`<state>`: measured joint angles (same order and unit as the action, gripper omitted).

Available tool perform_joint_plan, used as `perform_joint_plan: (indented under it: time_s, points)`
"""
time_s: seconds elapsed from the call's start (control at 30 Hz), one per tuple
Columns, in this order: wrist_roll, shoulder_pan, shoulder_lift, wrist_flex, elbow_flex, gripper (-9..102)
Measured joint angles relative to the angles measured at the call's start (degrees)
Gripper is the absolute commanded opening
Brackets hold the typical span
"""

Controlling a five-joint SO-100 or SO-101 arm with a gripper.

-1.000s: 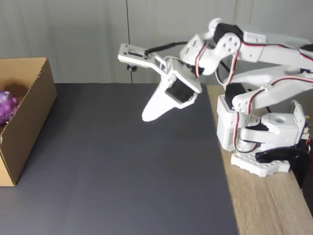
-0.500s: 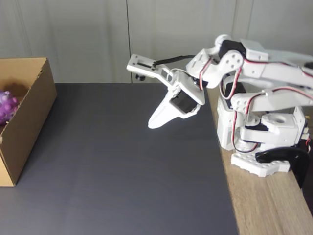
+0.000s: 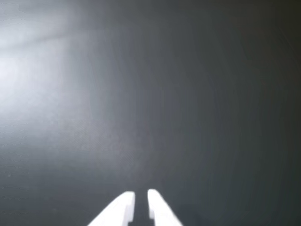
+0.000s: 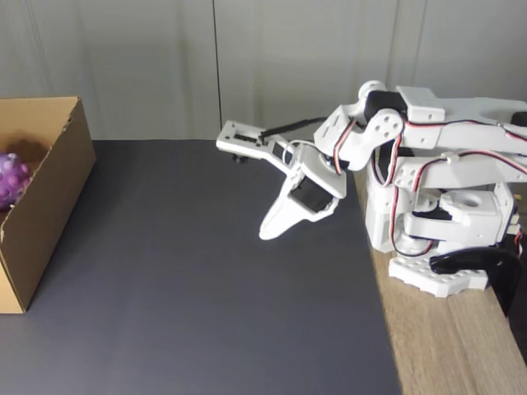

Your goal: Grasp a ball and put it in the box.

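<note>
A flat dark grey mat (image 4: 198, 288) fills most of the fixed view; a light wood-grain tabletop (image 4: 453, 346) runs down the right edge. Behind, across the top, hang pale grey panelled walls (image 4: 148, 66) — evenly lit.

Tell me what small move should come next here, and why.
Probably a last fold back toward the base and stop: the ball already lies inside the box, and the gripper, shut and empty, hangs over the dark mat near the arm's base.

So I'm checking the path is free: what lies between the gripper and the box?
In the fixed view, only bare dark mat lies between the gripper and the box, which holds the ball.
</note>
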<state>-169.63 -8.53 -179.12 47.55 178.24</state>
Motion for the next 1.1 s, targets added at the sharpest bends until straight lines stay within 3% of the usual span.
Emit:
perform_joint_plan:
  time_s: [0.33, 0.57, 1.1]
  points:
    - [2.6, -0.9, 0.0, -0.2, 2.3, 0]
    - [3.9, 1.1, 0.0, 4.3, 2.3, 0]
    - [-1.9, -1.2, -0.2, 10.5, 2.2, 0]
